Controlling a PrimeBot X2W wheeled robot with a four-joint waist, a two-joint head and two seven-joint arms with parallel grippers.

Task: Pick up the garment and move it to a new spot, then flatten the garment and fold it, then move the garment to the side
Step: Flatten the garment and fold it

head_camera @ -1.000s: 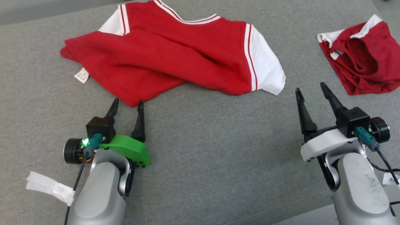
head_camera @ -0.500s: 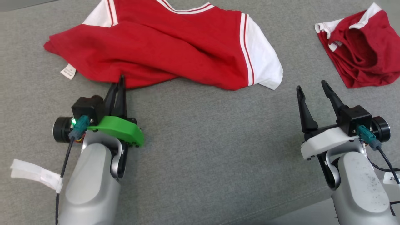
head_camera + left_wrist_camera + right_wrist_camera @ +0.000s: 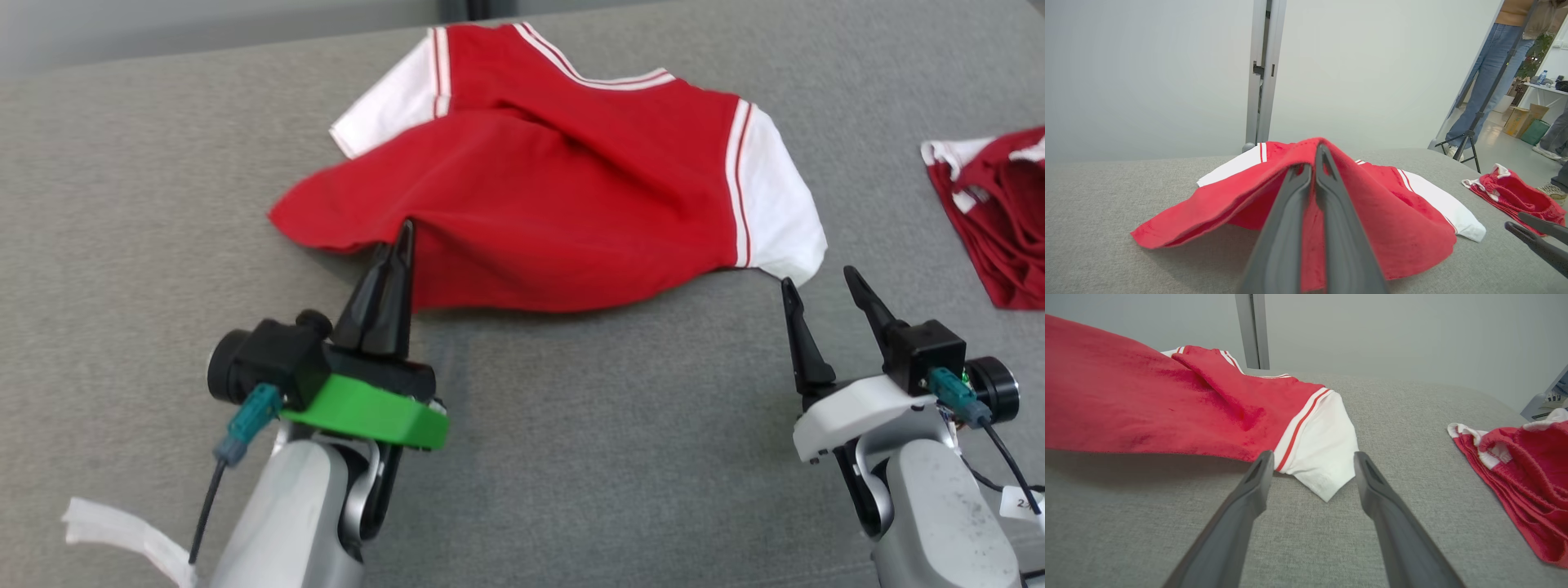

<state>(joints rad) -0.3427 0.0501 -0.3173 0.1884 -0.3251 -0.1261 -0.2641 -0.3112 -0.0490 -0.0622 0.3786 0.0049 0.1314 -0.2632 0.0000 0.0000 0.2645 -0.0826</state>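
Observation:
The garment (image 3: 563, 196) is a red shirt with white sleeves and striped trim, lying crumpled on the grey surface. My left gripper (image 3: 404, 233) is shut on its near hem and holds that part raised, so the cloth tents up from the surface. In the left wrist view the red fabric (image 3: 1392, 212) drapes over both closed fingers (image 3: 1331, 204). My right gripper (image 3: 816, 282) stands open just short of the white right sleeve (image 3: 780, 204), with nothing between its fingers. In the right wrist view the sleeve's tip (image 3: 1323, 457) lies between and beyond the open fingers.
A second red and white garment (image 3: 996, 212) lies crumpled at the right edge of the grey surface (image 3: 571, 457). A white strip (image 3: 122, 531) lies near my left forearm. In the left wrist view a person's legs (image 3: 1482, 73) and a tripod stand beyond the surface.
My left gripper has closed on the garment's near hem and lifted it. The garment's left part has been pulled up and bunched. The head camera has shifted. The right gripper stays open.

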